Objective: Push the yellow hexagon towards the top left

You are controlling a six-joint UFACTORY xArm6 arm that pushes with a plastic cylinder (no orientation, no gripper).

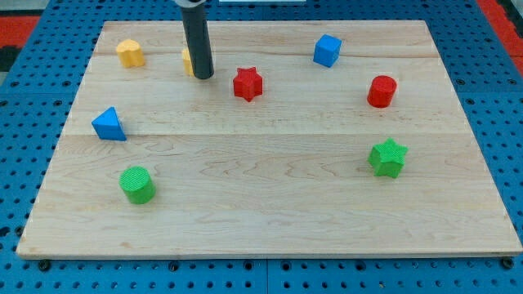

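A yellow block (pixel 129 53), heart-like in shape, sits near the board's top left. A second yellow block (pixel 187 60), the hexagon, is mostly hidden behind my rod, so its shape cannot be made out. My tip (pixel 203 77) rests on the board right against that hidden yellow block, on its right side. The tip is right at the yellow hexagon and just left of the red star (pixel 247 83).
On the wooden board (pixel 270 220) lie a blue cube (pixel 327 50) at the top right, a red cylinder (pixel 381 91) at the right, a green star (pixel 387 158) at the lower right, a blue triangle (pixel 108 124) at the left and a green cylinder (pixel 136 184) at the lower left.
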